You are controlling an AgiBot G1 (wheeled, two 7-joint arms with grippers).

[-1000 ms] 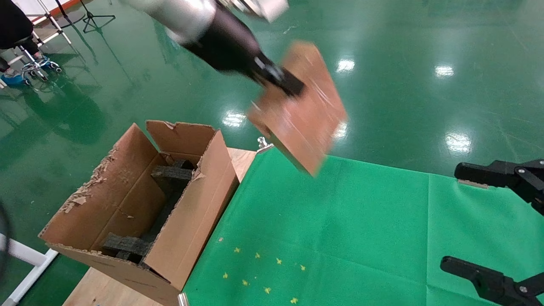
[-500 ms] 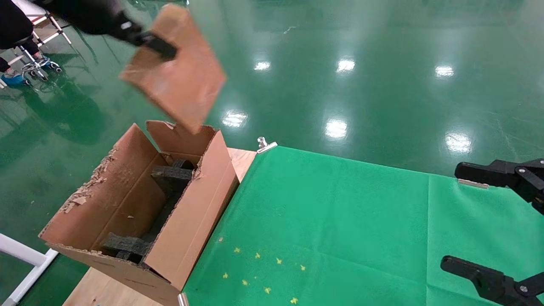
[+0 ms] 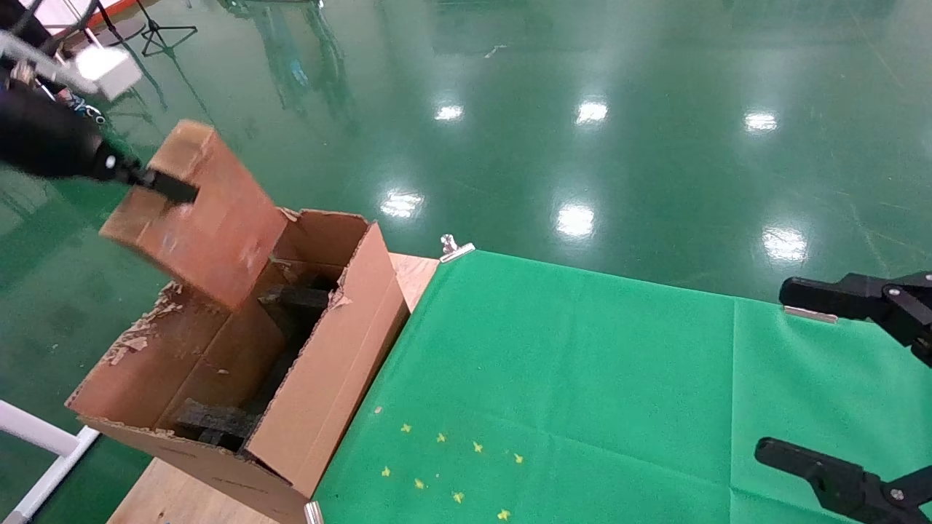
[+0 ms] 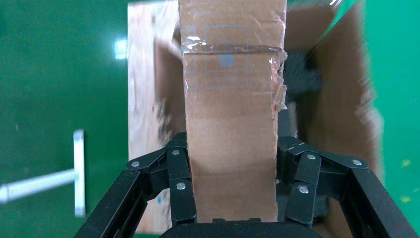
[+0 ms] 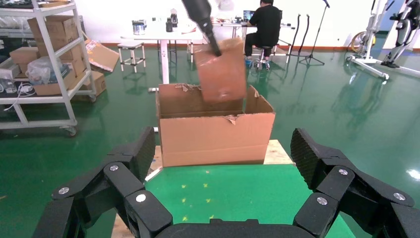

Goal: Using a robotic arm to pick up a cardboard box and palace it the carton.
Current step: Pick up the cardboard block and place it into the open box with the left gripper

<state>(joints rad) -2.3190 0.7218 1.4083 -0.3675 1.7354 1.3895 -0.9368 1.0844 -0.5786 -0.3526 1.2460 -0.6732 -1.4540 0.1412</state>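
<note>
While clamped in left gripper point(image 4: 230, 186) | cardboard box point(image 3: 200, 215) tilted over carton point(image 3: 320, 378) | right gripper point(image 5: 223, 173) wide open

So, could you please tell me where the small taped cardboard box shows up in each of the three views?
Head view: cardboard box at upper left, over the carton.
Left wrist view: box fills the centre, clamped in the left tool.
Right wrist view: box top centre.
Shared landmark: the carton.

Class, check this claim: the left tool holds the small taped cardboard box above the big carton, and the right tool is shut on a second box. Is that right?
Not quite. The right tool is open and holds nothing, as the right wrist view shows. The left tool does hold the cardboard box above the carton.
</note>
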